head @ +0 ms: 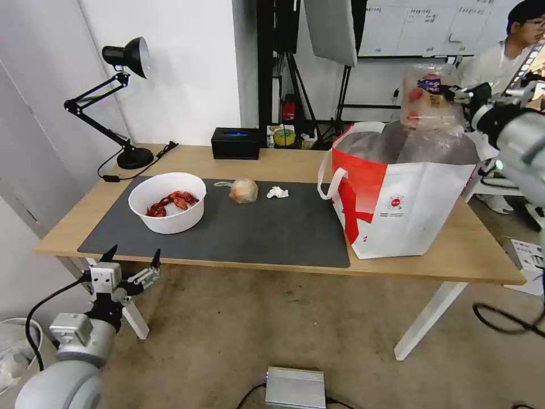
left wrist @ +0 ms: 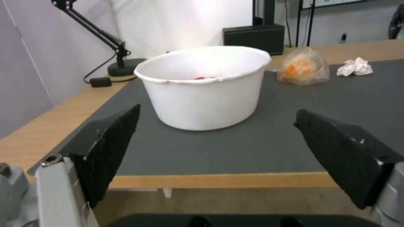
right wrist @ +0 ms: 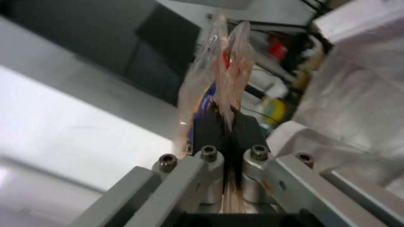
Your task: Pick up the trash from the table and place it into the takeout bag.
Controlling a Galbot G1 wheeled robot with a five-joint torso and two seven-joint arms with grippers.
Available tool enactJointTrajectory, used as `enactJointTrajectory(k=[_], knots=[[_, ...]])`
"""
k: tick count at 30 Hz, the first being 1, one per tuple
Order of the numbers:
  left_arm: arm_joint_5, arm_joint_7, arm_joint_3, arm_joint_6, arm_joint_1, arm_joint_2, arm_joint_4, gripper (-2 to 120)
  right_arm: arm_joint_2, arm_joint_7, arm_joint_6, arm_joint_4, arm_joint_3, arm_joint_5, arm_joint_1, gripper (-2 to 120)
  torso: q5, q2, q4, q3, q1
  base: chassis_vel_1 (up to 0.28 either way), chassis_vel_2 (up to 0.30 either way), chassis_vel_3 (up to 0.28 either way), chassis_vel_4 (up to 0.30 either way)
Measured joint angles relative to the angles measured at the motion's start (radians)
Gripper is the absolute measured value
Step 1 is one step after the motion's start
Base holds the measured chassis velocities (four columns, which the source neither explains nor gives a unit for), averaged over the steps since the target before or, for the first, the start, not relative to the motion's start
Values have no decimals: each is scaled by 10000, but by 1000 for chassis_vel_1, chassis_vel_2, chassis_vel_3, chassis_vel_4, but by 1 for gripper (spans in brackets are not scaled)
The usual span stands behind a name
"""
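Clear plastic packet (head: 427, 97) hangs pinched by its edge in your right gripper (head: 458, 94), just above the open mouth of the takeout bag (head: 397, 193), so the first piece looks nearly delivered. You have three left on the table (head: 272, 162): the white bowl (head: 167, 202), the wrapped lump (head: 243, 190) and the tissue (head: 277, 192). Your left gripper (head: 131, 258) waits spread wide at the near edge, facing the bowl.

One bowl (head: 167, 203), one tissue (head: 277, 192), one wrapped lump (head: 243, 190), one plastic packet (head: 427, 96), one bag (head: 397, 193).
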Motion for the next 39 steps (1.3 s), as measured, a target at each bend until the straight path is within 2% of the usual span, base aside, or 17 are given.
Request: enactJointTrajectory(k=[6, 24, 27, 29, 30, 32, 34, 36, 39], knots=[[130, 58, -101, -93, 93, -230, -13, 100, 137, 1321, -201, -901, -561, 248, 565, 0, 4, 0, -4, 0, 0, 0, 0, 0, 0], [383, -18, 300, -122, -231, -558, 400, 100, 287, 2240, -528, -1246, -813, 247, 243, 0, 4, 0, -5, -1, -1, 0, 0, 0, 0], [385, -23, 285, -129, -231, -557, 412, 100, 349, 2272, -558, -1255, -829, 197, 226, 7, 4, 0, -5, -1, -1, 0, 0, 0, 0], [375, -26, 232, -144, -226, -539, 418, 100, 376, 2276, -565, -1228, -836, 156, 213, 17, 4, 0, -5, -1, -1, 0, 0, 0, 0], [375, -26, 232, -144, -226, -539, 418, 100, 376, 2276, -565, -1228, -836, 156, 213, 17, 4, 0, -5, -1, -1, 0, 0, 0, 0], [361, -27, 195, -153, -225, -517, 444, 100, 379, 2260, -576, -1183, -839, 141, 188, 28, 3, 0, -5, -1, -1, 0, 0, 0, 0], [357, -27, 191, -158, -224, -515, 450, 100, 377, 2247, -583, -1167, -840, 139, 178, 32, 4, 1, -5, -1, -1, 0, 0, 0, 0], [354, -27, 204, -176, -231, -517, 473, 100, 367, 2179, -589, -1142, -843, 33, 141, 43, 3, 0, -5, -1, -1, 0, 0, 0, 0], [354, -23, 250, -189, -238, -539, 482, 100, 372, 1938, -524, -1091, -843, -139, 79, 52, 3, 1, -5, -1, -1, 0, 0, 0, 0]])
